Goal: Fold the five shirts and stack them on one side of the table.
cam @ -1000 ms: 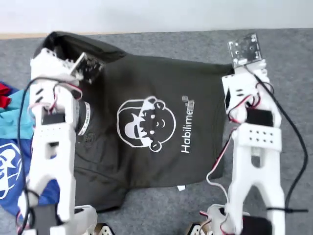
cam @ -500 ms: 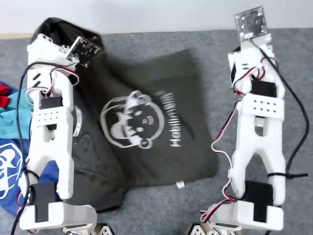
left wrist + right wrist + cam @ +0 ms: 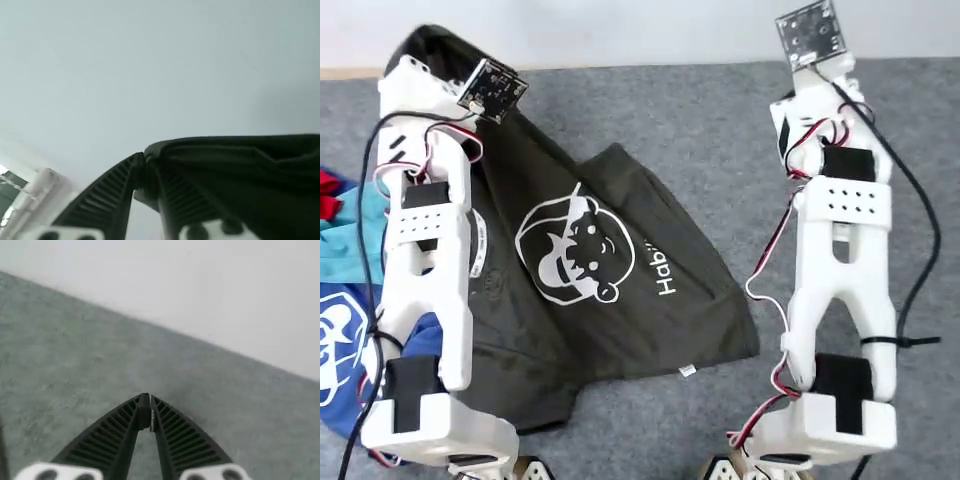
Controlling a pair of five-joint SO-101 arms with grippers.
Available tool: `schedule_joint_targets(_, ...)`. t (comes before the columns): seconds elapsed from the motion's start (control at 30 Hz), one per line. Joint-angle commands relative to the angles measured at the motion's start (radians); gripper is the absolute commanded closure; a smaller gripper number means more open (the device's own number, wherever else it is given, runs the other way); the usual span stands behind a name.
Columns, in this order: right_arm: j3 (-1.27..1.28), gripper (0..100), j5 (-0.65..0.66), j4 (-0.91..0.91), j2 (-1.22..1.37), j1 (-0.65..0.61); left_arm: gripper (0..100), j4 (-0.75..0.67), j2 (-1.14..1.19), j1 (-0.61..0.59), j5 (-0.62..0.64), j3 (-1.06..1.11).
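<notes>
Grey table point(image 3: 700, 140): dark shirt point(image 3: 650, 330), edge pinched in left gripper point(image 3: 145, 159); right gripper point(image 3: 150, 412) closed, empty. Risk: one-handed hold may bunch shirt, spoiling fold.

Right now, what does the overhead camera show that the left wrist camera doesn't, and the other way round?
From above: the dark shirt rumpled across the grey table, its printed cartoon face, the left arm, the right arm, and blue and teal shirts bunched at the table's edge. From the left wrist: the left tool shut on a fold of dark cloth, against a pale wall. Shared: that dark shirt.
</notes>
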Motion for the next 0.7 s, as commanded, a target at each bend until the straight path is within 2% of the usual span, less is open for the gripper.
schedule_joint_targets(0.0,-0.06,98.8,-0.031,0.091,-0.005,-0.036,100,0.117,-0.014,-0.005,-0.009,-0.059)
schedule_joint_targets(0.2,-0.058,98.6,-0.032,0.239,0.059,-0.137,100,0.437,-0.04,-0.021,-0.008,-0.058)
schedule_joint_targets(0.33,-0.06,92.4,-0.032,0.246,0.128,-0.189,100,0.589,-0.037,-0.026,-0.006,-0.035)
schedule_joint_targets(0.5,-0.157,82.5,-0.084,0.246,0.225,-0.246,100,0.598,-0.038,-0.018,-0.006,0.096)
schedule_joint_targets(0.67,-0.33,78.5,-0.163,0.246,0.371,-0.32,100,0.598,-0.038,-0.018,-0.006,0.197)
